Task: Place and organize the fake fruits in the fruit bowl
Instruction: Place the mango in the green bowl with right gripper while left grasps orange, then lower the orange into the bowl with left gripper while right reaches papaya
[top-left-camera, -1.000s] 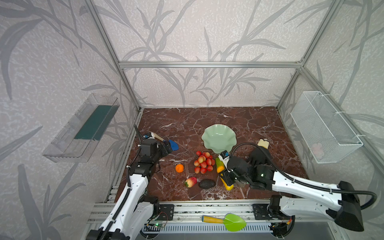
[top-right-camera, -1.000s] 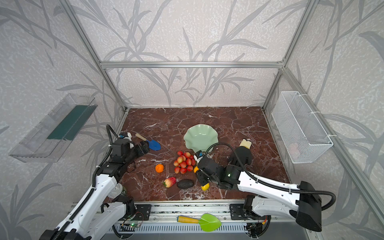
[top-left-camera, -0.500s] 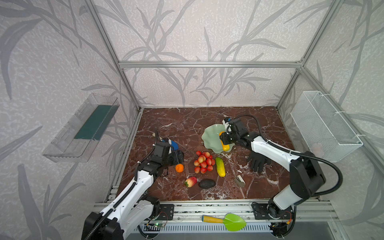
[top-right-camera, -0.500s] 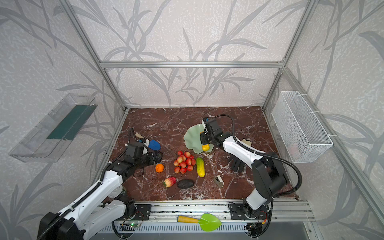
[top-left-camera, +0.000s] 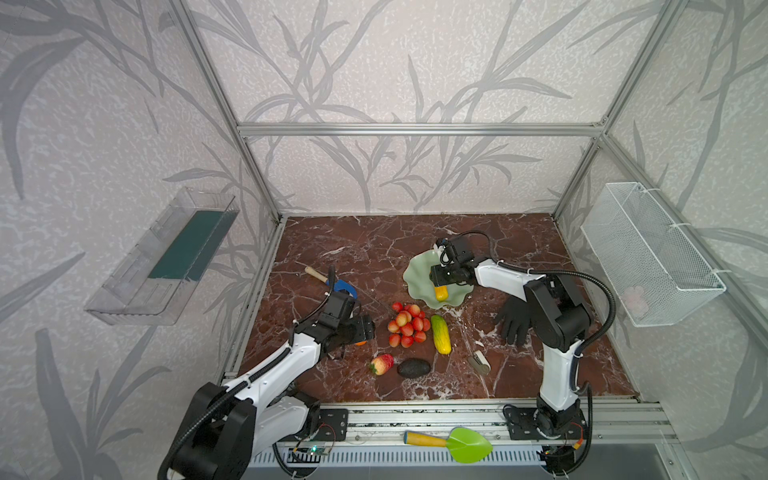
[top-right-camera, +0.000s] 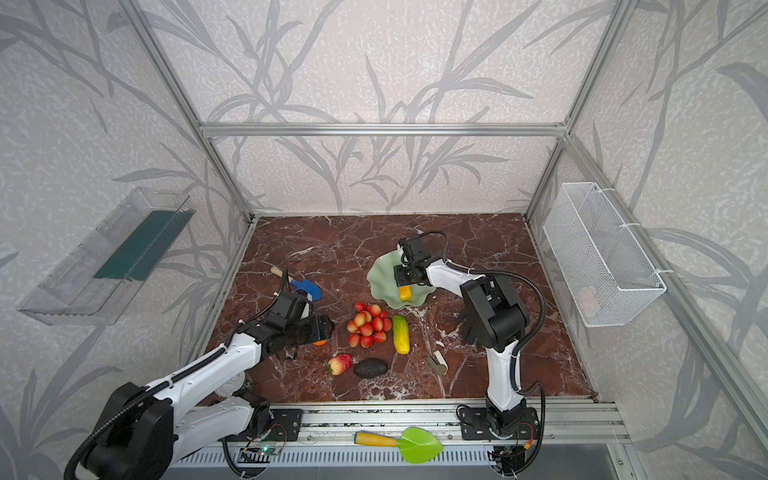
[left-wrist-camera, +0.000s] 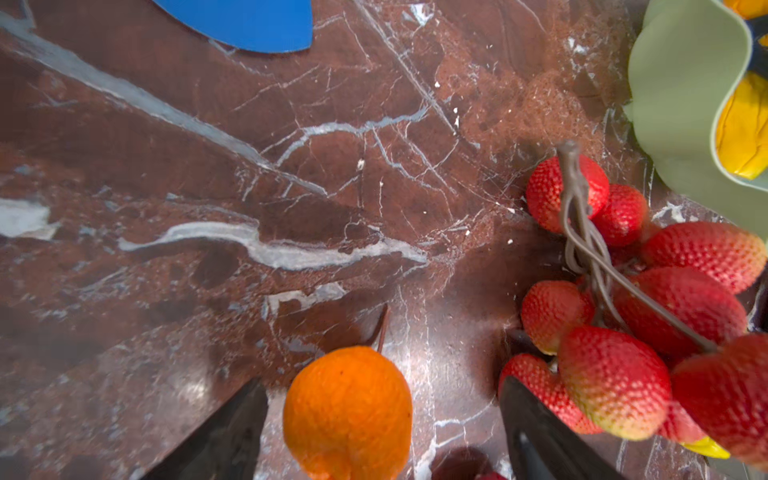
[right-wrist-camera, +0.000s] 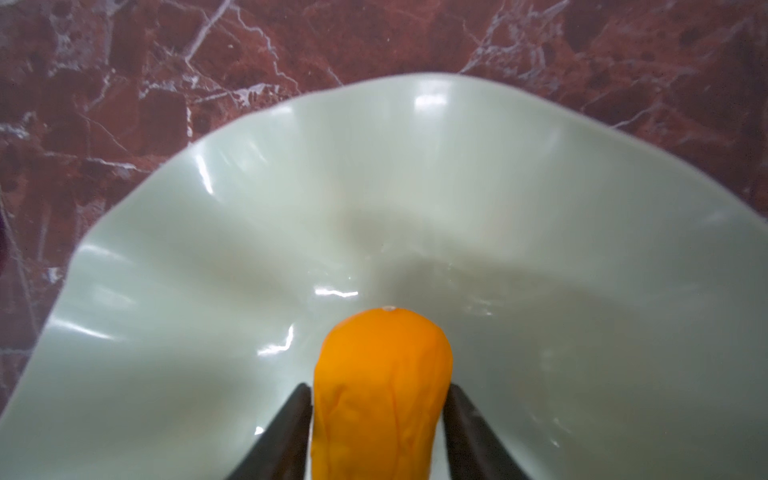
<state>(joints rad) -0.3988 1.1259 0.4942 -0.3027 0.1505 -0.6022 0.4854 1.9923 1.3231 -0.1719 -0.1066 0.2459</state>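
- Right gripper (right-wrist-camera: 377, 388) hangs over the fruit bowl (right-wrist-camera: 374, 166), jaws close against the orange-yellow oblong (right-wrist-camera: 382, 365). Gripping or released: cannot tell.
- Risk: the oblong sits near the bowl's 6 o'clock rim and could slide out down the sloping wall.
- Left gripper (left-wrist-camera: 381, 384), jaws open, straddles the round orange (left-wrist-camera: 349, 415). The berry cluster (top-left-camera: 407, 328), at the orange's 3 o'clock, could get nudged.
- A second earlier, the right gripper held the oblong at the table's front and the left was beside the blue trowel (top-left-camera: 343, 286).
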